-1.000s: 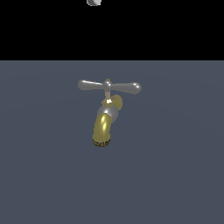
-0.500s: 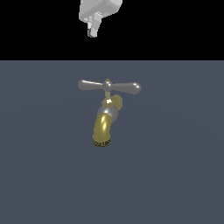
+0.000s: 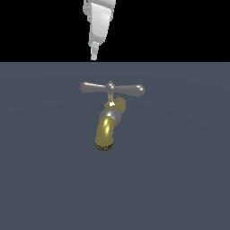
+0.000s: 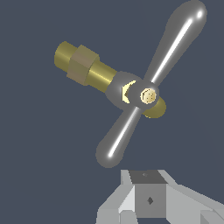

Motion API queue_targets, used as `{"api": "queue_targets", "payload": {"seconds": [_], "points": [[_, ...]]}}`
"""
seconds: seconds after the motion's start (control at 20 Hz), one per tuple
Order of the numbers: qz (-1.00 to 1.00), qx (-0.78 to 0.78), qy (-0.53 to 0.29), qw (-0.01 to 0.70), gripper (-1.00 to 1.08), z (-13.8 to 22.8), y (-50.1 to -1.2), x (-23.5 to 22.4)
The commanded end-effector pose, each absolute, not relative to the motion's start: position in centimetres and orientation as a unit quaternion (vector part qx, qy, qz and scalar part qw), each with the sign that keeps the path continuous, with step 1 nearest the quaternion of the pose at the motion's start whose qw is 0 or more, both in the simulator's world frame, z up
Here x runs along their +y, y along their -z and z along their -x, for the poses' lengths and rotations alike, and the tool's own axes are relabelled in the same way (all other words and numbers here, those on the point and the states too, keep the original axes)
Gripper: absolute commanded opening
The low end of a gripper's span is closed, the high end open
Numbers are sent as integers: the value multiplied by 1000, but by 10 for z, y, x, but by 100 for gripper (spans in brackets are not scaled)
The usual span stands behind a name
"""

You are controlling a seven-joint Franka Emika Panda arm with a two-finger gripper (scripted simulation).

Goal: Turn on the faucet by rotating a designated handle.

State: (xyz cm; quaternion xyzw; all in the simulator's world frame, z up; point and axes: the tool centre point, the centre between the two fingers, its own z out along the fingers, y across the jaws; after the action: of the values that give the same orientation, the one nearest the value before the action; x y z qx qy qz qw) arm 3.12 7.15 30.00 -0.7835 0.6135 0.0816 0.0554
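Gripper (image 3: 94, 57) above handle (image 3: 112, 88), toward its left arm, apart: positioned to push arm round. Jaw state unclear. Faucet (image 3: 107, 130) untouched.

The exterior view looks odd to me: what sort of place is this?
Most likely a computer simulation, not a real room. A lone brass faucet with a grey handle sits on a flat, featureless grey floor, black void behind, and the white tool hangs above.

Glossy brass faucet (image 3: 107, 130), polished grey metal handle (image 3: 112, 88), matt white end effector (image 3: 94, 56)
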Motion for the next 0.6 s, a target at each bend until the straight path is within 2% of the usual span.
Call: {"api": "queue_targets", "payload": {"seconds": [0.0,0.55], "points": [[762,642,-76,47,-100,-42,-285,76],[669,743,-35,12,-100,-80,-227,92]]}}
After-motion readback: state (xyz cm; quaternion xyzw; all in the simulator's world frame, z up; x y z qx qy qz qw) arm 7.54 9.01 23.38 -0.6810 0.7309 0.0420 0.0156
